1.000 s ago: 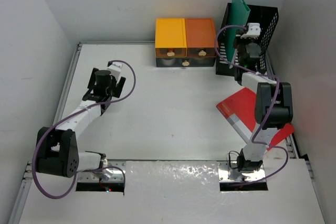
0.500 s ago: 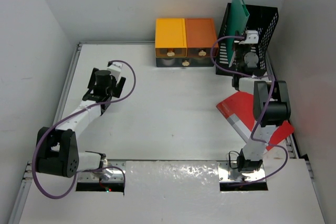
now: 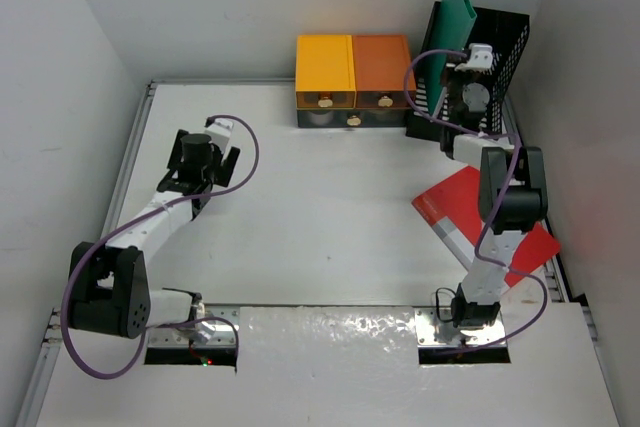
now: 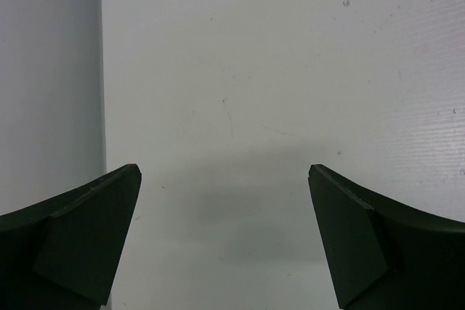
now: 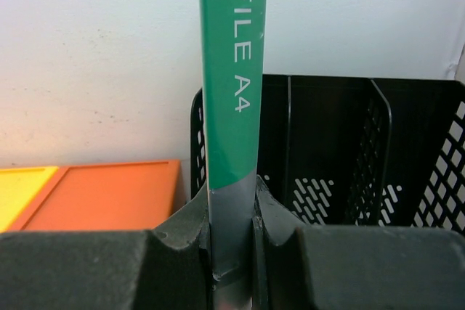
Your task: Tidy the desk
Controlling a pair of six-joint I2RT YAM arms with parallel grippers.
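The desk (image 3: 330, 207), a flat white tabletop with thin metal rails along its edges, spans the enclosure from the arm bases to the far wall.

The left gripper (image 4: 224, 172) hangs over bare desk surface on the left side. Its fingers are spread wide and grasp nothing.

The right gripper (image 5: 232, 226) is at the far right corner, its fingers clenched on the grey lower spine of a green folder (image 5: 232, 70) marked "FILE A4". The folder stands upright and edge-on at the left side of a black mesh rack (image 3: 505, 42). It occupies the leftmost compartment of the rack.

A yellow box (image 3: 324, 65) and an orange box (image 3: 381, 62) sit touching side by side against the far wall, just left of the rack.

A red folder (image 3: 450, 207) lies flat on the desk near the right edge, partly hidden under the right arm.
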